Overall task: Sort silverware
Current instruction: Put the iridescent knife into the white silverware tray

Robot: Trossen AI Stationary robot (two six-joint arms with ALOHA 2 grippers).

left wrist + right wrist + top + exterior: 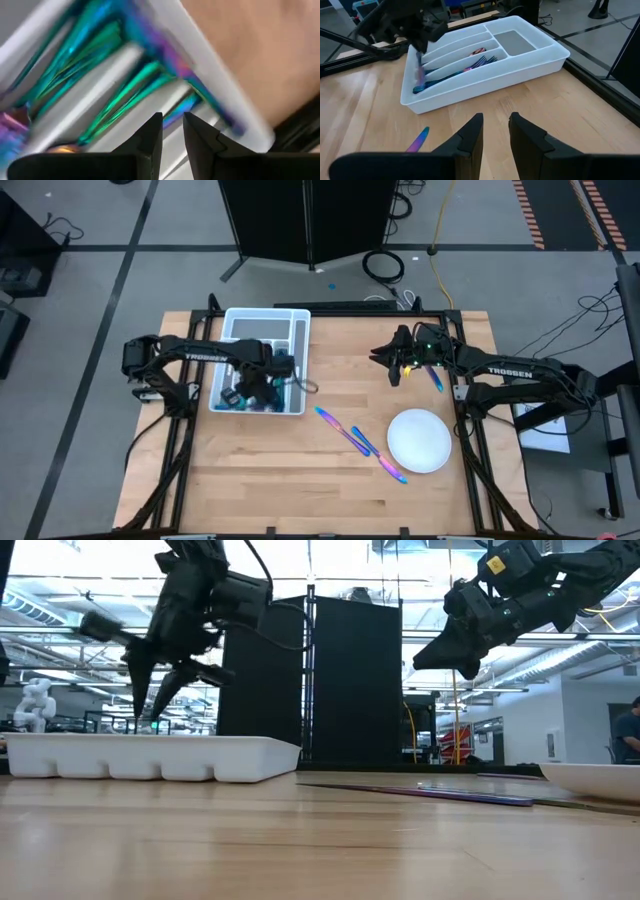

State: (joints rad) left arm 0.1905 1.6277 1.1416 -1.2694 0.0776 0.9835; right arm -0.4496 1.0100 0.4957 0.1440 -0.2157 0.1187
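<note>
The white divided tray [285, 330] sits at the table's far left with iridescent silverware [455, 75] lying in its long compartments. My left gripper [172, 125] hangs over the tray's near end, pointing down, open, with nothing between its fingers. A blurred purple streak [419, 75] stands just below it in the right wrist view; I cannot tell whether it touches the gripper. More silverware [360, 442] lies flat on the wood in a slanting line at mid-table. My right gripper [495, 125] hovers open at the far right, pointing toward the tray.
A round white plate [420, 440] rests near the right edge, beside the loose silverware. A small blue-purple thing [437, 377] shows under my right arm. Bare wood runs along the table's near edge. The tray's square far compartment [515, 41] holds nothing.
</note>
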